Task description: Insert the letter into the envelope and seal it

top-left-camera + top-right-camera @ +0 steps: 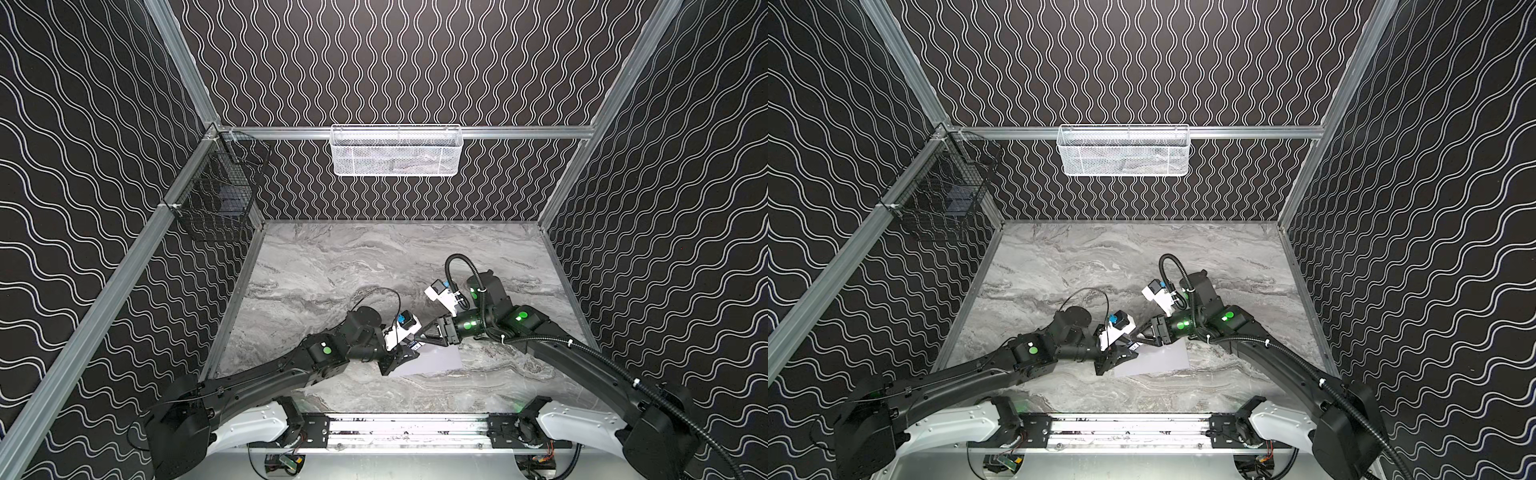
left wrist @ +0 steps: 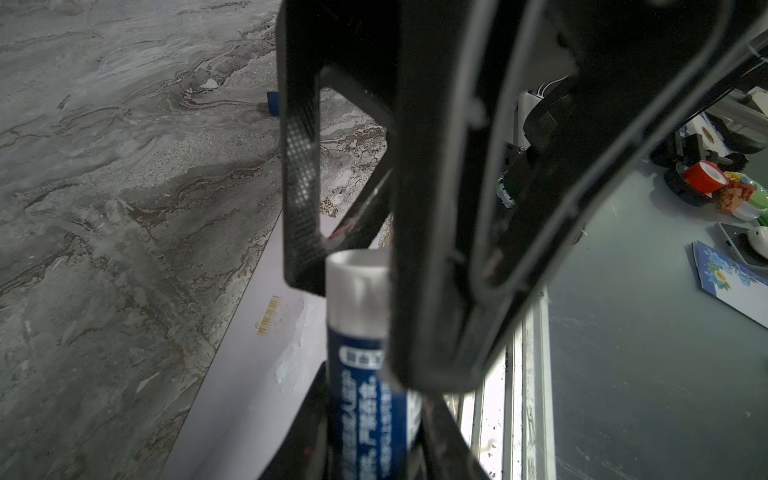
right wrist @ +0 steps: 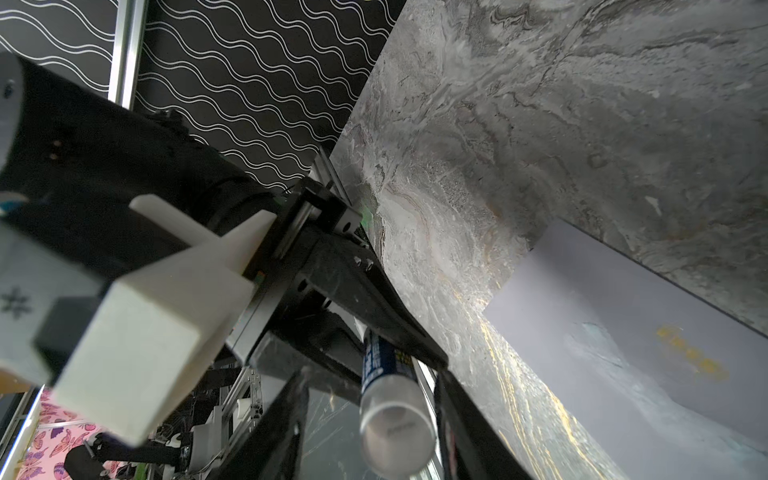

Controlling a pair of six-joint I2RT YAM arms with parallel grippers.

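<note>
The marbled surface (image 1: 332, 266) is carrying the envelope (image 1: 434, 359) flat near its front edge, pale lavender-white with a small printed mark (image 2: 269, 316), its left end hiding under the claws. The white mesh basket (image 1: 395, 149) and the black wire basket (image 1: 216, 195) on the walls are holding things too blurred for you to name. Your left claw (image 1: 409, 349) is clamping a blue glue stick (image 2: 365, 395); your right claw (image 1: 420, 341) is straddling its white cap (image 2: 357, 274), gripping or not you cannot tell.

left pincer (image 1: 411, 350) clamped, right pincer (image 1: 421, 338) meeting it tip-to-tip.
</note>
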